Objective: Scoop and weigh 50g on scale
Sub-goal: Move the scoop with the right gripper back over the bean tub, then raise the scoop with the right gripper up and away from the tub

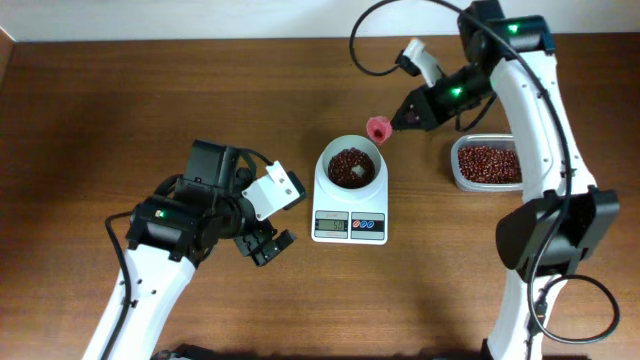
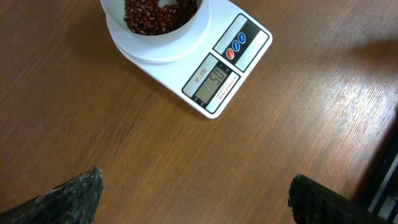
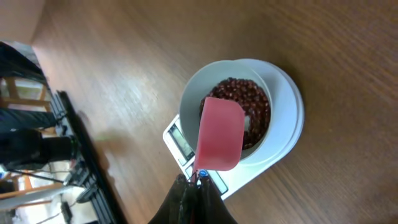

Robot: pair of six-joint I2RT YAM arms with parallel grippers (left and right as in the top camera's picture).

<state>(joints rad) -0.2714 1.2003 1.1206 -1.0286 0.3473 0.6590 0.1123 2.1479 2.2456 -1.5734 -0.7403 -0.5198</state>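
The white scale (image 1: 350, 222) stands mid-table, its round white bowl (image 1: 330, 172) holding red beans (image 1: 352, 165). My right gripper (image 1: 402, 118) is shut on the handle of a pink scoop (image 1: 379, 129), which hangs just above the bowl's far right rim. In the right wrist view the scoop (image 3: 219, 134) hovers over the bowl (image 3: 189, 102); no beans show on the face I see, and the gripper (image 3: 198, 182) pinches its handle. My left gripper (image 1: 268, 243) stands open and holds nothing, left of the scale. In the left wrist view this gripper (image 2: 196, 182) hangs above bare wood, with the scale (image 2: 249, 53) ahead of it.
A clear plastic tub (image 1: 487, 163) of red beans sits right of the scale, under the right arm. The table's far edge (image 1: 200, 42) meets a pale wall. Dark stands and cables (image 3: 56, 149) lie beyond the table in the right wrist view.
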